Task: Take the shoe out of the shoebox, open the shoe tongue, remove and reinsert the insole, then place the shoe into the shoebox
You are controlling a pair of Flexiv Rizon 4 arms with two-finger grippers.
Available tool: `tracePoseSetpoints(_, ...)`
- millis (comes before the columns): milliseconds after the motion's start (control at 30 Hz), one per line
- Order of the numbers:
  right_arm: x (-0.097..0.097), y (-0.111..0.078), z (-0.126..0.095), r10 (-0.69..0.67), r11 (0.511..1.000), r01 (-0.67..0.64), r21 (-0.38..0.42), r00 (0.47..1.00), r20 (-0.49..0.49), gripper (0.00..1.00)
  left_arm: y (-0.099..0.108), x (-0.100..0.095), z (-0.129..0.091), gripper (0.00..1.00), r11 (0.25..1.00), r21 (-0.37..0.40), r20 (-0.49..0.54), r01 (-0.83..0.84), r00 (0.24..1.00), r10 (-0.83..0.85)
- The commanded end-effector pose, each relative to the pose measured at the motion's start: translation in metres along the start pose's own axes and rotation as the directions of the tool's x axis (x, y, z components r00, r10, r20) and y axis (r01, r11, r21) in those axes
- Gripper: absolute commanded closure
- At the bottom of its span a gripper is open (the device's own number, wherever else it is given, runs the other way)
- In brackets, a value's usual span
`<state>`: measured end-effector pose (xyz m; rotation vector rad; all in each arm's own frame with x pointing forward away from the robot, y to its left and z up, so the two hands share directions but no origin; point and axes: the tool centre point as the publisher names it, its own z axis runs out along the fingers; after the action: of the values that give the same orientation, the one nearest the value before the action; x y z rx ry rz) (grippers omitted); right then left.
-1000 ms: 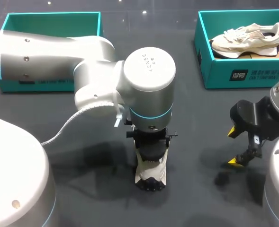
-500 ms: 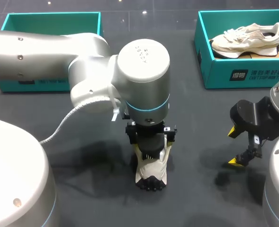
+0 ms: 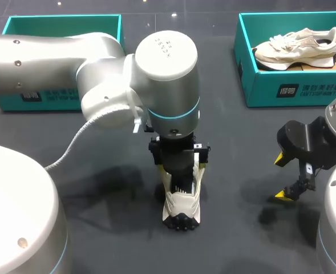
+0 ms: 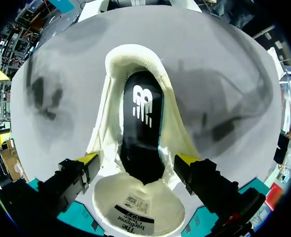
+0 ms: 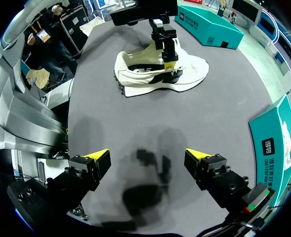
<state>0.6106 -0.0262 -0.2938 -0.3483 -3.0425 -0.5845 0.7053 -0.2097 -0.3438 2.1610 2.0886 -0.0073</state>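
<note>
A cream shoe (image 3: pixel 182 206) stands on the dark table at the middle, its heel toward the near edge. In the left wrist view its tongue (image 4: pixel 138 210) is folded back and the black insole (image 4: pixel 142 123) lies bare inside. My left gripper (image 3: pixel 179 178) hangs straight over the shoe's opening. Its yellow tips stand wide apart, one on either side of the shoe (image 4: pixel 135 64), so the left gripper (image 4: pixel 138 158) is open and holds nothing. My right gripper (image 3: pixel 282 177) hovers open over bare table to the right; in its own view the right gripper (image 5: pixel 147 158) faces the shoe (image 5: pixel 157 74).
A teal shoebox (image 3: pixel 287 88) at the back right holds a second cream shoe (image 3: pixel 296 48). Another teal box (image 3: pixel 62 19) sits at the back left, partly behind my left arm. Bare table lies between the shoe and my right gripper.
My left gripper has spread its fingers wider and the left arm has drawn back and up a little, showing more of the shoe. The right arm has not moved.
</note>
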Motion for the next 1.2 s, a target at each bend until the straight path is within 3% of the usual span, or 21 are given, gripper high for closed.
tracePoseSetpoints(33, 0.002, -0.001, 0.000, 0.000, 1.000, 0.000, 0.000, 1.000, 0.004, 0.00, 0.004, 0.001, -0.006, 0.00, 1.000, -0.002, 0.001, -0.004, 1.000, 0.004)
tracePoseSetpoints(667, 0.002, -0.001, 0.000, 0.000, 1.000, 0.000, 0.000, 1.000, 0.004, 0.00, 0.033, 0.017, -0.047, 0.00, 0.997, -0.081, -0.026, -0.013, 1.000, 0.010)
tracePoseSetpoints(1000, 0.002, -0.001, 0.000, 0.000, 1.000, 0.000, 0.000, 1.000, 0.004, 0.00, 0.082, 0.016, -0.071, 0.00, 0.998, -0.066, 0.004, 0.006, 1.000, -0.006)
tracePoseSetpoints(1200, 0.002, -0.001, 0.000, 0.000, 1.000, 0.000, 0.000, 1.000, 0.004, 0.00, 0.101, 0.012, -0.077, 0.00, 0.999, -0.035, 0.003, -0.011, 1.000, 0.011)
